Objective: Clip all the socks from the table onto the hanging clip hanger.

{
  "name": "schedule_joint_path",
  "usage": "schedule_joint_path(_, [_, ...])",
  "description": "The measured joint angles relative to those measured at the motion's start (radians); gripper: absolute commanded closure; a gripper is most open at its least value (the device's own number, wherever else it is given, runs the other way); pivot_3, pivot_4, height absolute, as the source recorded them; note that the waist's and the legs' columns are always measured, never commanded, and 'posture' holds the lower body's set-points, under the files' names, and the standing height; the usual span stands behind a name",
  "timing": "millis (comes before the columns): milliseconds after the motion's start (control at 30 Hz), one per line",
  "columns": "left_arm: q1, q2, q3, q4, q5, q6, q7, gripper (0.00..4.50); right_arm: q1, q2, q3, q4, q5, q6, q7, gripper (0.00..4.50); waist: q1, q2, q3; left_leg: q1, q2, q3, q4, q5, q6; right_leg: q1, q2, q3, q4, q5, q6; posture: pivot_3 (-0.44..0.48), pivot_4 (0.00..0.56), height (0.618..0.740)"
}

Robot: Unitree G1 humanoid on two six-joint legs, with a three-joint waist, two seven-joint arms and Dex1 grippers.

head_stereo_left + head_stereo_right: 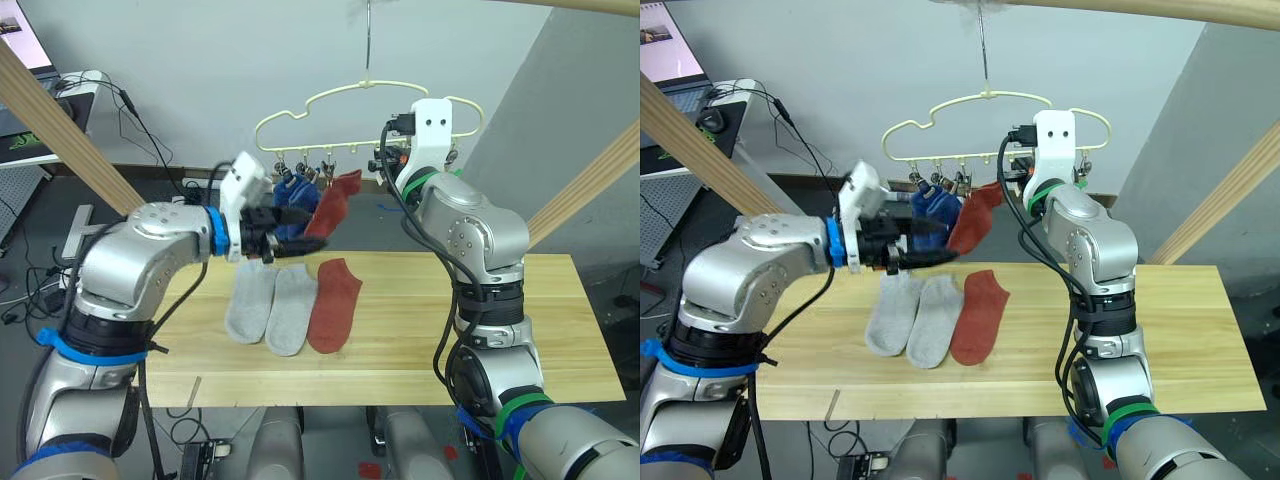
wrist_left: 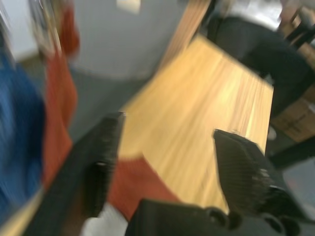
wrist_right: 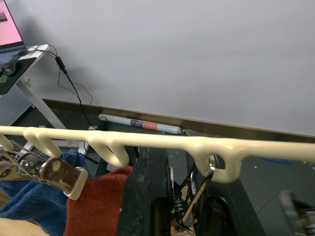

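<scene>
The clip hanger hangs by its hook above the far edge of the table, its cream wavy wire carrying a row of small metal clips along the bottom bar. Two blue socks hang from clips toward the hanger's left side, and a rust-red sock hangs just beside them toward the middle, its lower end swung out toward the left gripper. On the table, near the middle and closer to its left end, three socks lie side by side, toes toward the near edge: two light grey socks touching each other, and another rust-red sock on the table just to their right.

The left gripper is raised over the far edge of the table, in front of the hanging blue socks; the left wrist view shows its two black fingers spread apart with nothing between them. The right gripper is lifted up to the hanger's bottom bar, just right of the hanging red sock; its fingers reach up behind the bar, and whether they are parted or closed cannot be told
</scene>
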Motion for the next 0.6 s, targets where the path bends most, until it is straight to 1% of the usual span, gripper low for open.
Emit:
schedule_joint_path(33, [0.011, -0.012, -0.004, 0.001, 0.006, -0.001, 0.016, 0.01, 0.0, 0.0, 0.0, 0.0, 0.0, 0.0, 0.0, 4.37, 0.0, 0.0, 0.0, 0.0, 0.0, 0.0, 0.0, 0.0, 0.0, 0.0, 0.0, 0.0, 0.0, 0.0, 0.0, 0.081, 0.294, 0.74])
schedule_joint_path(133, [0.058, -0.051, -0.009, 0.001, 0.055, -0.043, 0.069, 0.01, 0.0, -0.001, 0.0, -0.001, 0.001, 0.005, 0.0, 4.37, 0.0, 0.0, 0.0, 0.0, 0.0, 0.0, 0.0, 0.0, 0.0, 0.0, 0.0, 0.0, 0.0, 0.0, 0.0, 0.069, 0.295, 0.74])
schedule_joint_path(267, [0.095, -0.115, -0.079, 0.046, 0.172, -0.153, 0.14, 0.01, 0.0, -0.002, 0.002, -0.005, 0.001, 0.01, 0.0, 4.37, 0.001, 0.0, 0.0, 0.0, 0.0, 0.0, 0.0, 0.0, 0.0, 0.0, 0.0, 0.0, 0.001, 0.0, 0.0, 0.062, 0.297, 0.74])
schedule_joint_path(467, [0.099, -0.232, -0.191, 0.214, 0.354, -0.319, 0.236, 0.01, -0.001, -0.001, 0.003, -0.011, 0.002, 0.025, 0.0, 4.37, 0.001, 0.0, 0.0, 0.0, 0.0, 0.0, 0.0, 0.0, 0.0, 0.0, 0.0, 0.0, 0.001, 0.0, 0.0, 0.047, 0.297, 0.74])
schedule_joint_path(600, [0.077, -0.312, -0.23, 0.391, 0.453, -0.412, 0.297, 0.01, -0.002, -0.001, 0.001, -0.017, 0.002, 0.027, 0.0, 4.37, 0.0, 0.0, 0.0, 0.0, 0.0, 0.0, 0.0, 0.0, 0.0, 0.0, 0.0, 0.0, 0.002, 0.0, 0.0, 0.038, 0.298, 0.74])
